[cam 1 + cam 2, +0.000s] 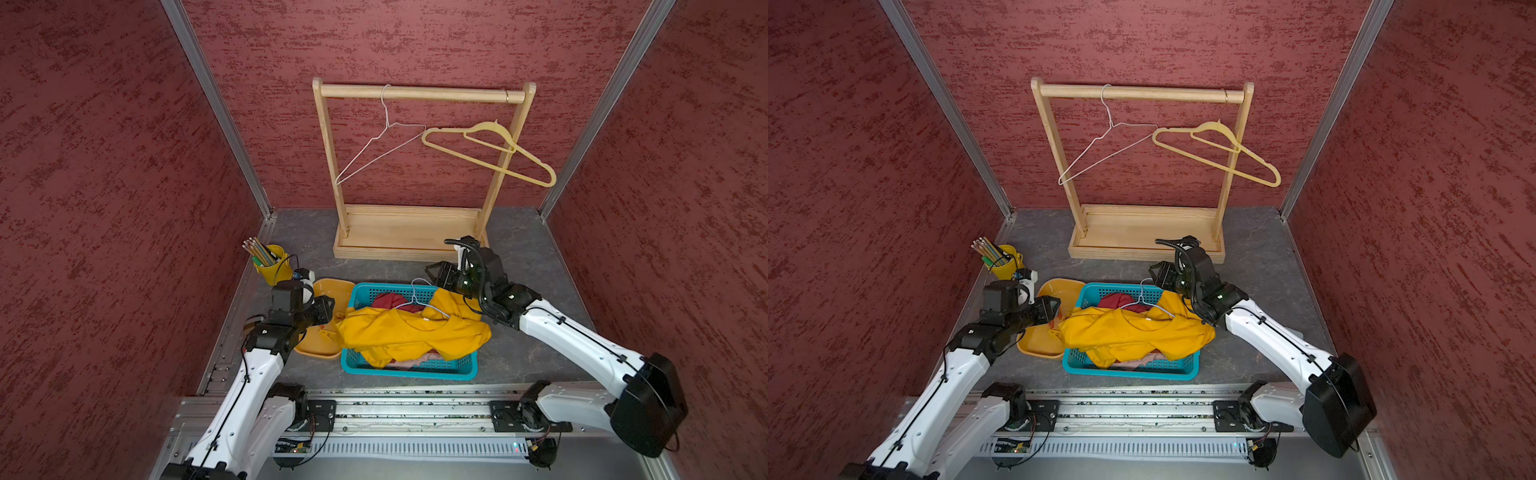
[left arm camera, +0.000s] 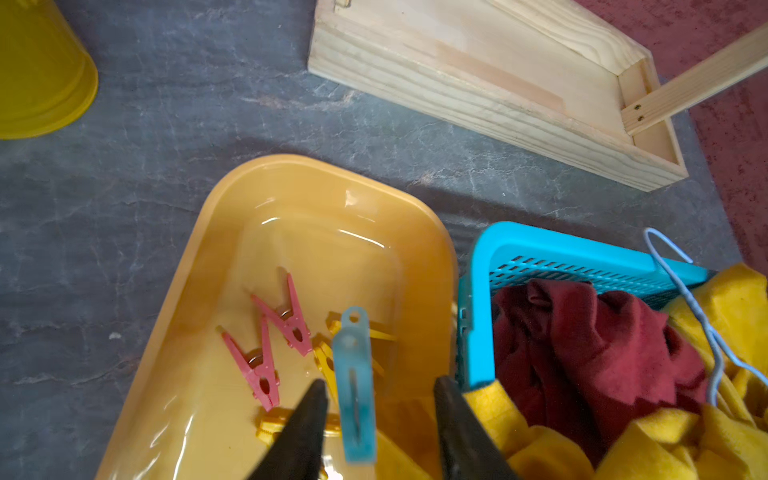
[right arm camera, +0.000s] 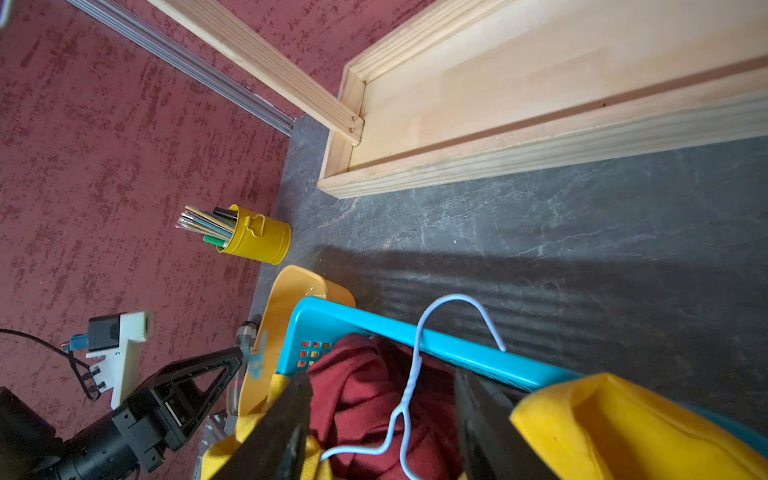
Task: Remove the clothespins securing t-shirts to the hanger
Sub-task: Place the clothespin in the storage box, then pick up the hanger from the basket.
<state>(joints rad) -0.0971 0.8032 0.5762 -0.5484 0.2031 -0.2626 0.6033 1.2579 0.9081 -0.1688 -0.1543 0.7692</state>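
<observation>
My left gripper (image 2: 380, 382) hangs open over the yellow tray (image 2: 332, 195). A blurred light blue clothespin (image 2: 355, 386) is between its fingers, touching neither. In the tray lie two pink clothespins (image 2: 286, 318) and yellow ones (image 2: 328, 357). The mustard t-shirt (image 1: 415, 332) is draped over the blue basket (image 1: 409, 372), on top of the dark red t-shirt (image 1: 388, 300) and a pale pink one (image 1: 415, 361). My right gripper (image 3: 382, 374) is open above the basket's far end. Its fingers are still short of the light blue wire hanger (image 3: 409, 386), which lies on the shirts.
A wooden rack (image 1: 409, 237) stands at the back, with a white wire hanger (image 1: 386, 141) and a yellow plastic hanger (image 1: 490, 149) on its bar. A yellow cup of pencils (image 1: 272, 266) sits behind the tray by the left wall. Red walls close in three sides.
</observation>
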